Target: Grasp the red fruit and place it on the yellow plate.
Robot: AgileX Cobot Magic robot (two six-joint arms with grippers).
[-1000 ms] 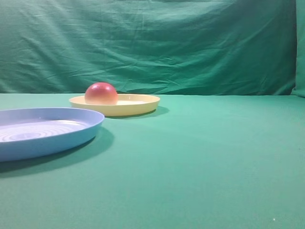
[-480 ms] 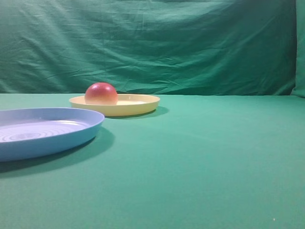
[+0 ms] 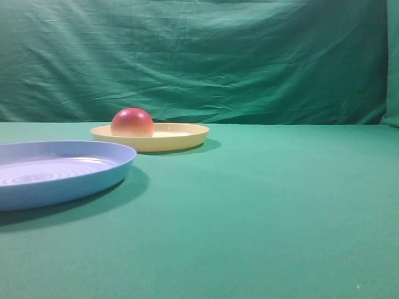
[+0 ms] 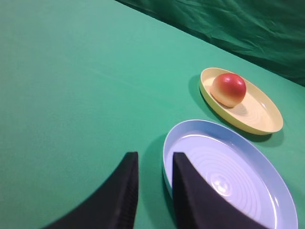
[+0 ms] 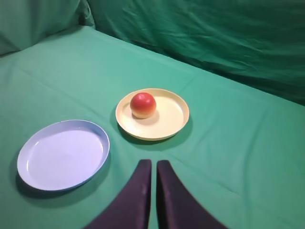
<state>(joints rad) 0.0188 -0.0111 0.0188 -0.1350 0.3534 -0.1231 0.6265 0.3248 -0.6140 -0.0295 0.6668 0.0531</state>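
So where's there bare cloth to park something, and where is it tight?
Bare cloth lies right of the yellow plate and near the right gripper. The blue plate holds nothing. It is tight between the plates, and the fruit fills the yellow plate's left part.

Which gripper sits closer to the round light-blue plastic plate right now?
Left. The left gripper hangs at the light-blue plate's near rim, one fingertip overlapping it. The right gripper is well clear of that plate, nearer the pale-yellow plate.
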